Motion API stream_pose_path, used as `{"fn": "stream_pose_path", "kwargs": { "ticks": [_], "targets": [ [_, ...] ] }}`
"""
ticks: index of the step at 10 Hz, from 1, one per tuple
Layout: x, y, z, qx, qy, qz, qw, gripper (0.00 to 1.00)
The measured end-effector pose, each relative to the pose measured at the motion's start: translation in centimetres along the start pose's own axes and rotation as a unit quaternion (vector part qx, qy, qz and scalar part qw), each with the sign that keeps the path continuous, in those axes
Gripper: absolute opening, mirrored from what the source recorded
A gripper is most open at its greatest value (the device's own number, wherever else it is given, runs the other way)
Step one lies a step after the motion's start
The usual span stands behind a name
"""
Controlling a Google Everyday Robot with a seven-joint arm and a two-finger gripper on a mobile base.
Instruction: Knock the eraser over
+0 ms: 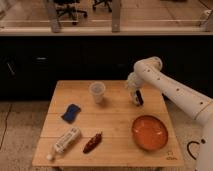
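1. Fingers of the gripper (136,97) cannot be told apart at this moment; they are shut, but whether around anything cannot be told, as they merge with the dark eraser (139,98) right at the tip.
2. Reaching in from the right edge of the scene, the white robot arm (170,88) bends at a rounded elbow above the table's far right part and points its gripper down toward the tabletop.
3. Sitting on the far right part of the wooden table (115,120), the eraser appears as a small dark block right at the gripper; contact between the two cannot be confirmed.
4. To the eraser's left, apart from it, a clear cup (97,92) stands upright near the table's far edge.
5. An orange bowl (149,132) rests on the near right part of the table, nearer the camera than the eraser.
6. On the left side lies a flat blue pad (71,112), and nearer the front edge a white tube (64,142) lies at a slant.
7. Just right of the tube sits a small reddish-brown object (92,142), also at a slant.
8. Dark cabinets (65,60) run behind the table.
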Motion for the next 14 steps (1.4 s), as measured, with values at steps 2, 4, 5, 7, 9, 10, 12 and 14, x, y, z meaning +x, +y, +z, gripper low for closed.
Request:
{"fn": "stream_pose_path", "kwargs": {
  "ticks": [2, 4, 5, 7, 9, 10, 12, 14],
  "targets": [
    [0.3, 0.1, 0.0, 0.000, -0.001, 0.000, 1.0000, 0.00],
    [0.7, 0.2, -0.1, 0.000, 0.000, 0.002, 1.0000, 0.00],
    [0.6, 0.3, 0.0, -0.001, -0.001, 0.001, 1.0000, 0.00],
    [0.8, 0.3, -0.1, 0.000, -0.001, 0.001, 1.0000, 0.00],
    [1.1, 0.3, -0.1, 0.001, 0.000, 0.003, 1.0000, 0.00],
    [1.3, 0.4, -0.1, 0.001, 0.000, 0.004, 1.0000, 0.00],
    [1.3, 0.4, -0.1, 0.001, 0.001, 0.005, 1.0000, 0.00],
    [1.4, 0.3, -0.1, 0.002, 0.001, 0.007, 1.0000, 0.00]
  ]
}}
